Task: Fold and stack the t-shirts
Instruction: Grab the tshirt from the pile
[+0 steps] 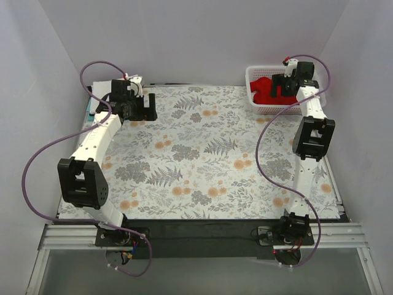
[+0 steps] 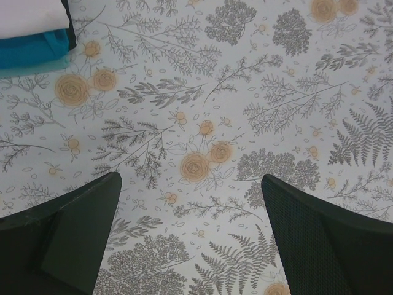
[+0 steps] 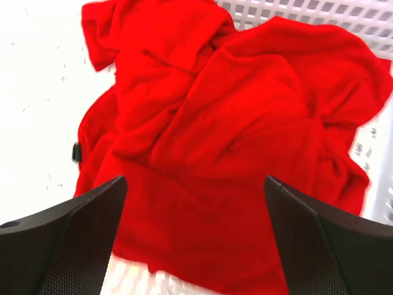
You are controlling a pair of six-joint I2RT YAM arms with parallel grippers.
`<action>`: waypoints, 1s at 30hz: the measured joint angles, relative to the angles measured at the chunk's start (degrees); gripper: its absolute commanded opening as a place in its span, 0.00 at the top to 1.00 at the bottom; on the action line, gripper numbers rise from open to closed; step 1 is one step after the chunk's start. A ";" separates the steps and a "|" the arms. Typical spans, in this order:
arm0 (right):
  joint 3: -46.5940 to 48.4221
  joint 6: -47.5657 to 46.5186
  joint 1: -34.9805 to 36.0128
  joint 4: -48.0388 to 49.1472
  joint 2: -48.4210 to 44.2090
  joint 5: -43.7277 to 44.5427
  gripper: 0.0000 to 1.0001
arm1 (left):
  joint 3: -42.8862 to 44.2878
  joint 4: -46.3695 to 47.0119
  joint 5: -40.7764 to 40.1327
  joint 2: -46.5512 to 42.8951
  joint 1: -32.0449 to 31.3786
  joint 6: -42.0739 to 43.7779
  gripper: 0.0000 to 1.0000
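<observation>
Hidden, stack: a folded stack (image 2: 34, 34) of white cloth over teal cloth, with a black edge at its right side, lay at the far-left corner of the table. The left wrist view cut it off at the frame edge, and the left arm hid most of it in the top view.
Hidden, shirt: the crumpled red t-shirt (image 3: 233, 141) filled the white plastic lattice basket (image 1: 255, 74) at the far-right corner. Its near edge was covered by the black fingers (image 3: 67, 239), and the basket floor was washed out by glare.
Writing: a small dark tab (image 3: 77, 150) at the shirt's left edge was too small to read.
Right gripper (image 3: 195, 184): hung over the shirt with its fingers spread apart, holding nothing.
Left gripper (image 2: 191, 179): fingers spread apart over the bare floral-printed tablecloth (image 1: 202, 160), just right of the stack.
</observation>
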 measured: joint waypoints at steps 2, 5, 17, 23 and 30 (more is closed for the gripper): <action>-0.07 0.96 0.17 1.99 1.22 -0.02 0.02 | -0.55 -0.35 -0.48 0.92 0.00 0.00 0.02; -0.07 1.84 0.39 5.03 2.75 -0.24 0.02 | -0.98 -0.63 -1.18 2.23 0.00 -0.07 0.02; -2.19 3.08 1.16 14.51 7.34 1.09 0.02 | -6.16 -3.32 -1.16 2.27 0.00 -0.55 0.02; -2.23 2.86 1.73 17.00 8.46 2.78 0.23 | -6.16 -3.13 -1.16 2.45 0.00 -0.68 0.02; -2.29 2.49 1.79 17.33 8.46 3.41 0.99 | -5.95 -3.82 -1.05 5.99 0.00 -0.90 0.02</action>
